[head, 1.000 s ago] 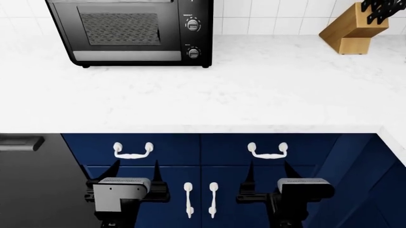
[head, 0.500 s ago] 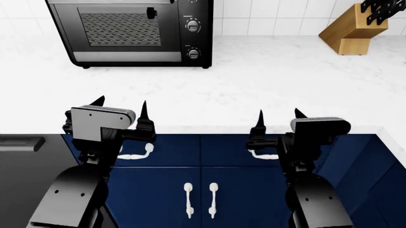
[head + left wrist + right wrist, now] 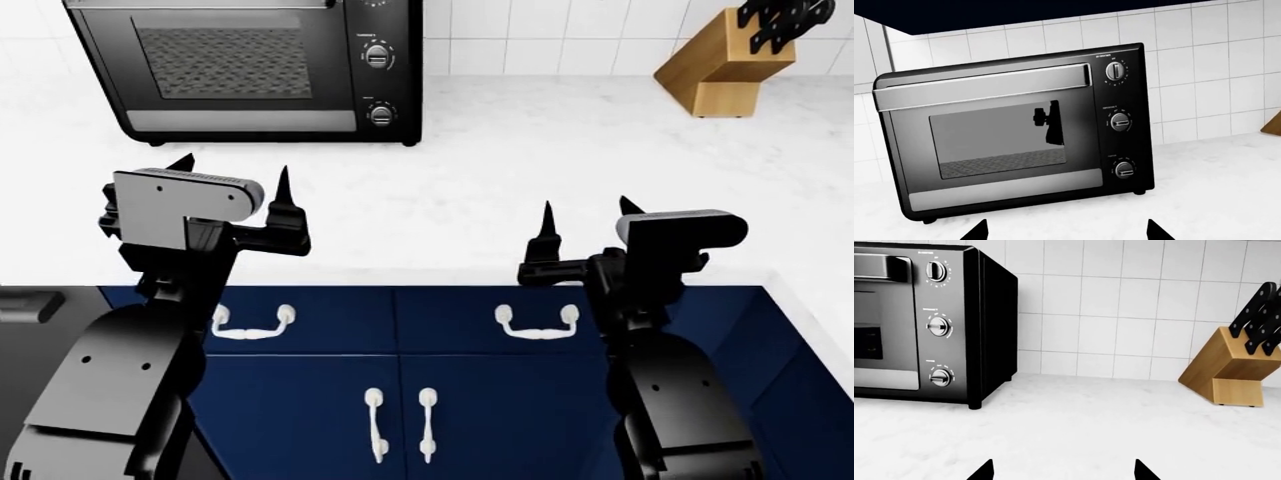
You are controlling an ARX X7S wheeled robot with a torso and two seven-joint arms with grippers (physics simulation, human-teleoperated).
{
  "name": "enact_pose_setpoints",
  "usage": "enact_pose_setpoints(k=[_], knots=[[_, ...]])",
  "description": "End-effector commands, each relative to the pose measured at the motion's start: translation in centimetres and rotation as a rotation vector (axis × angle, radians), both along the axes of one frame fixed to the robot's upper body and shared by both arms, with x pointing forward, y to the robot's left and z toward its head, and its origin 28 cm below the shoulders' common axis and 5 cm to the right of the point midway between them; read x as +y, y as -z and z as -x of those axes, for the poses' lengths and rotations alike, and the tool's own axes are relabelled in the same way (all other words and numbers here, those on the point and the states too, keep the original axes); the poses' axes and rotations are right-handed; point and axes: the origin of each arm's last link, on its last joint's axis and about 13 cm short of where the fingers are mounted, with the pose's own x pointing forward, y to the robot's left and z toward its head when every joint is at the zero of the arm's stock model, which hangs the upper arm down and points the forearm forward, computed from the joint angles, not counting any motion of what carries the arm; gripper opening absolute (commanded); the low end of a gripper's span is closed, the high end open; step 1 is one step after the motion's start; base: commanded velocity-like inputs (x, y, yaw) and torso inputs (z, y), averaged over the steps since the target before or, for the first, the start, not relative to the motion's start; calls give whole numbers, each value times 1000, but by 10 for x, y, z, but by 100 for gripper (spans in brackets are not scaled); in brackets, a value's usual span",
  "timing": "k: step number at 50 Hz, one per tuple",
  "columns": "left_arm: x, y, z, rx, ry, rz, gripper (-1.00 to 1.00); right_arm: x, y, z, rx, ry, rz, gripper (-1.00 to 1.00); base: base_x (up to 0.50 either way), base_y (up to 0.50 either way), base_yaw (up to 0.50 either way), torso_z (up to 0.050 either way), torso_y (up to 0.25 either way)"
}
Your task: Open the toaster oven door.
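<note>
White marble-look countertop (image 3: 534, 170), white tiled wall (image 3: 1134, 305) behind, navy cabinet fronts (image 3: 400, 350) below.

Toaster oven (image 3: 247, 65) at the back left of the counter, against the tiles, squarely ahead of the left arm. Door (image 3: 991, 145) fully shut, flush with the body; bar handle (image 3: 984, 87) along its top edge, grey strip along the bottom, so probably hinged low and swinging down and outward.

Left gripper (image 3: 230, 195) raised over the counter's front edge, fingers spread wide, nothing between them. Right gripper (image 3: 585, 235) likewise raised, splayed and empty, facing bare counter between oven and knife block (image 3: 727, 65). Both well apart from the oven.

Step in hand, by judgement: the approach, door untouched, task barely begun. Next move likely for the left arm: forward and up to the bar handle, fingers closing around it from the front, then a pull toward the robot curving downward about the lower edge. Risk of dragging the whole oven forward if pulled straight rather than along the arc.

Counts:
- 1 toaster oven, 1 door, 1 bar handle
- 3 round knobs (image 3: 1121, 121) in a column at the oven's right
- 1 knife block, holding several black-handled knives, exact number unclear
- 2 grippers
- 4 white cabinet handles (image 3: 538, 322) in the head view: 2 horizontal, 2 vertical
</note>
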Motion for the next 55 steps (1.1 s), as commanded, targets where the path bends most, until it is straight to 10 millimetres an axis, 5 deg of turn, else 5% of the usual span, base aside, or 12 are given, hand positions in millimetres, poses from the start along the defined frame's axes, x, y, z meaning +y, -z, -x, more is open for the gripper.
enact_pose_setpoints(k=[1, 40, 51, 55], knots=[[1, -1, 1, 0, 0, 12, 100, 3, -4, 0, -3, -15, 9, 100, 297, 0, 0, 0, 0], [1, 6, 5, 17, 5, 7, 100, 4, -2, 2, 4, -13, 8, 100, 295, 0, 0, 0, 0], [10, 5, 14, 9, 1, -140, 100, 4, -2, 3, 1, -14, 4, 100, 0, 0, 0, 0, 0], [29, -11, 21, -3, -33, -366, 100, 5, -1, 3, 5, -18, -1, 100, 0, 0, 0, 0, 0]])
